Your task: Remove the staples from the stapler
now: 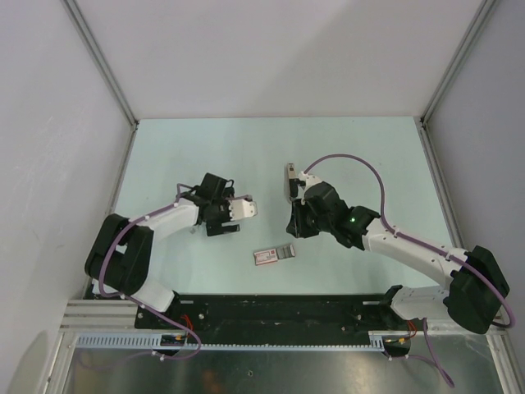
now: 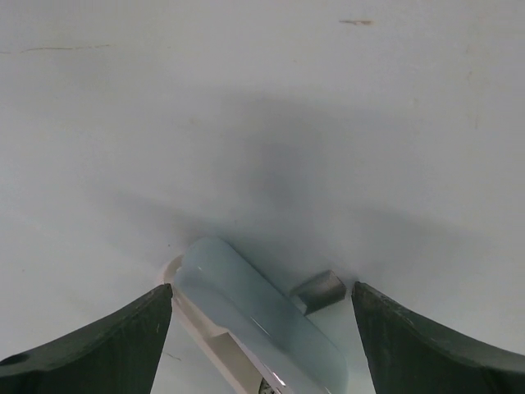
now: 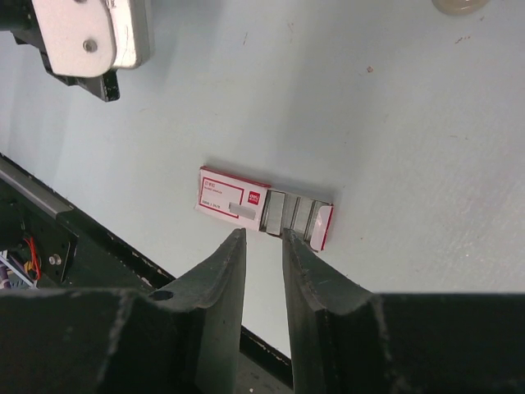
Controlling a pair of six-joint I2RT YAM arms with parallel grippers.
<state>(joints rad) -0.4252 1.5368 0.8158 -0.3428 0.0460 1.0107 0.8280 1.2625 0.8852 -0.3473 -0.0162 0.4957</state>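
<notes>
Stapler [image 2: 254, 316] is on the tabletop [image 1: 369, 156], unclamped between the open left fingers [image 2: 107, 349], left of centre in the top view. Grey metal part pokes out beside the blue shell; can't tell if the rail is out or whether staples are inside. None seen loose. So pickup is not done yet, nor unloading itself. Right fingers [image 3: 225, 275] barely parted, empty, hanging over the red-and-white staple box [image 3: 230, 195], grey tray slid out. Box carries a red logo and print, too small to read.
</notes>
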